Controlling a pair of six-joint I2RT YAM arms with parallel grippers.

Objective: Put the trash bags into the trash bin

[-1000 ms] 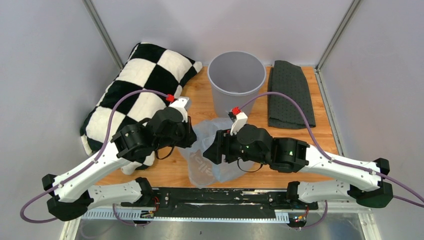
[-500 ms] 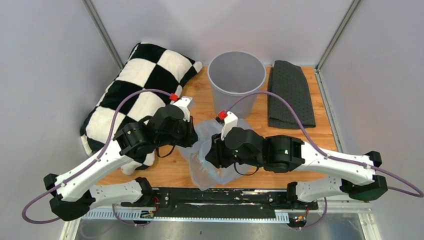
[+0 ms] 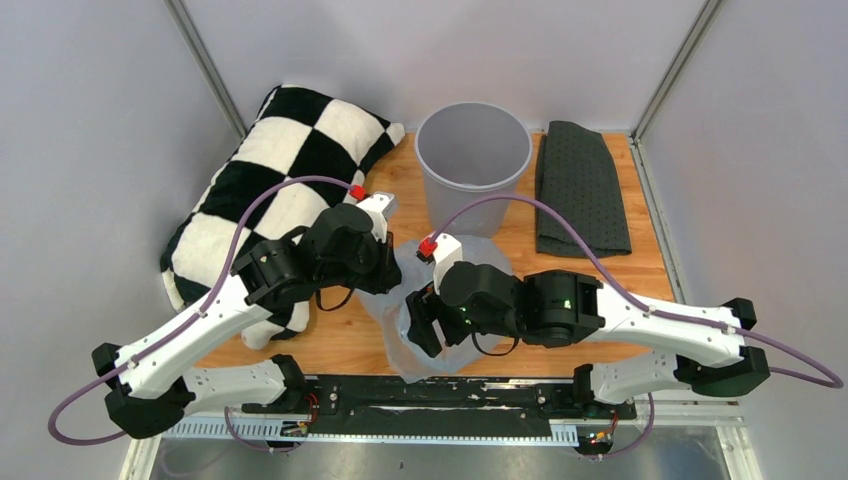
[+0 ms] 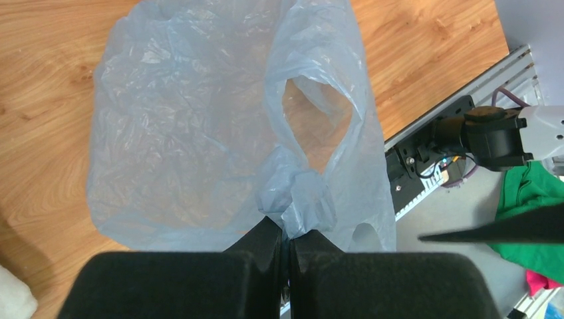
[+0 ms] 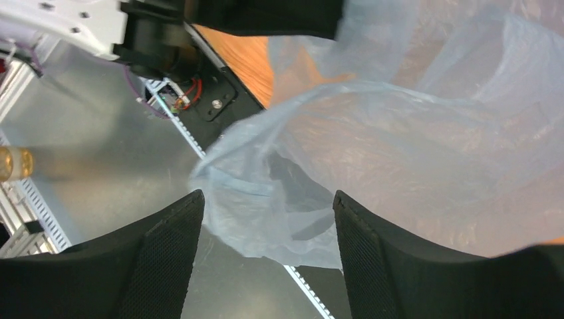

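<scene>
The trash bag [image 3: 398,350], thin pale blue plastic, hangs from my left gripper above the wooden table between the two arms, near the front edge. My left gripper [image 3: 388,276] is shut on a bunched fold of the bag [image 4: 186,133] beside a handle loop, its fingertips [image 4: 274,229] pressed together. My right gripper [image 3: 426,326] is open above the bag's near end. The bag's edge [image 5: 279,199] hangs beyond its spread fingers [image 5: 169,232], touching neither. The trash bin [image 3: 470,208], round and light grey, stands upright at the back centre, apart from both grippers.
A black-and-white checkered pillow [image 3: 270,185] lies at the back left, beside my left arm. A dark grey dotted cloth [image 3: 580,190] lies folded right of the bin. The black rail [image 3: 430,390] and metal ledge run just below the table's front edge.
My right gripper has moved toward the front edge, over the bag's near end. The left gripper has shifted slightly toward the bin, still shut on the bag.
</scene>
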